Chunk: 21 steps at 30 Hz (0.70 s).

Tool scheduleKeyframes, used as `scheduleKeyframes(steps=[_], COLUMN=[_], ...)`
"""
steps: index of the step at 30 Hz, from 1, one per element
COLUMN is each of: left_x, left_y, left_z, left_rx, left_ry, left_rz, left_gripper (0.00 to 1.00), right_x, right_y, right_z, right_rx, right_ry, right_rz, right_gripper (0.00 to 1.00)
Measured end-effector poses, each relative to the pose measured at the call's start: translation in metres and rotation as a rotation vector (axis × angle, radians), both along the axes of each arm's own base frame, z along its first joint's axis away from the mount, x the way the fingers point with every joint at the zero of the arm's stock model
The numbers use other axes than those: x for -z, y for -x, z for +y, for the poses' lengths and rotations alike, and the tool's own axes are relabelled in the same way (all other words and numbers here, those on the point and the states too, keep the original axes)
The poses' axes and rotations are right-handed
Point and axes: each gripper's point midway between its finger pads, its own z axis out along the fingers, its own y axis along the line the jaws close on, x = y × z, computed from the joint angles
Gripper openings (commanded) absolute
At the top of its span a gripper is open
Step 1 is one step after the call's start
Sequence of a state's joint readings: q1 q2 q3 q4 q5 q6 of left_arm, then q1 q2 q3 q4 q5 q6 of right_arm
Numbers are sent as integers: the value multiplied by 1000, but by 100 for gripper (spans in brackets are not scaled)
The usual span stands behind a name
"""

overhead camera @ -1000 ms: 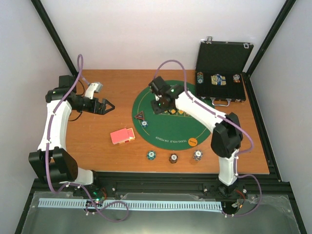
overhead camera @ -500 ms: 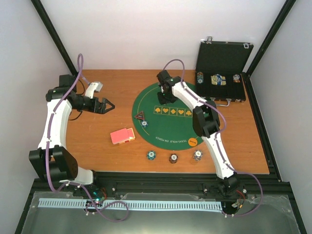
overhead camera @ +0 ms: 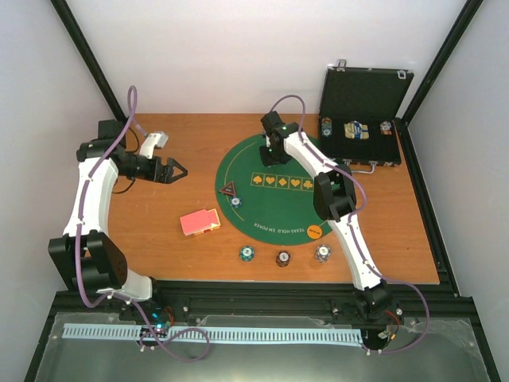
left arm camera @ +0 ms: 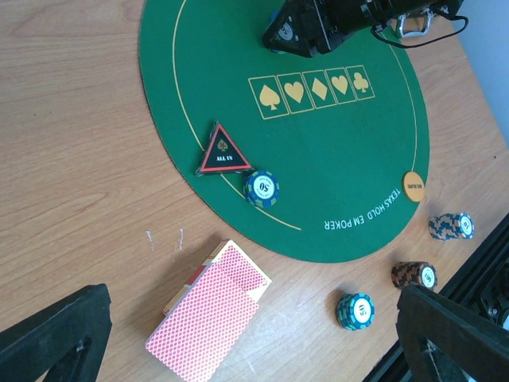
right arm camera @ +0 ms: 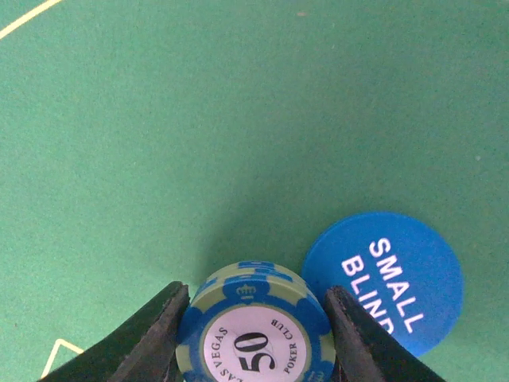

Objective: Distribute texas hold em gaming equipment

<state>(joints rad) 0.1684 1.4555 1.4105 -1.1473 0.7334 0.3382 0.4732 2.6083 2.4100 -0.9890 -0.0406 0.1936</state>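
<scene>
Beside the small blind disc (right arm camera: 386,278), the right tool (right arm camera: 254,314) is pinching the 50 chip stack (right arm camera: 253,346) by its rim: light, rigid, likely slippery. The left tool (left arm camera: 254,338) is gaping empty.

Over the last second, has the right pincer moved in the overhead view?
Yes. The right pincer, closed on a blue chip stack, went from over the row of card symbols toward the far rim of the green mat.

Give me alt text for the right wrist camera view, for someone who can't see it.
The right gripper holds a short stack of blue chips marked 50, just above the green mat. A blue SMALL BLIND disc lies on the mat beside it.
</scene>
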Motion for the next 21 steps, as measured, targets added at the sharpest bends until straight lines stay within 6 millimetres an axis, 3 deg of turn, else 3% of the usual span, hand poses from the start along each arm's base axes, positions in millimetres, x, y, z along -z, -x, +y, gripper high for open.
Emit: scheduleKeyframes(steps=[5,21], left_x=[0,0], left_y=[-3,-3], left_z=[1,1], left_rx=[0,-1], left_ry=[-1,-1], left_rz=[-2,-1], left_gripper=[100,100], right_x=[-1,-1], right_y=[-7,-4], right_z=[0,7], right_rx=[-2,-20], right_ry=[-15,-24], right_rz=[-17,-13], right_gripper=[32,57])
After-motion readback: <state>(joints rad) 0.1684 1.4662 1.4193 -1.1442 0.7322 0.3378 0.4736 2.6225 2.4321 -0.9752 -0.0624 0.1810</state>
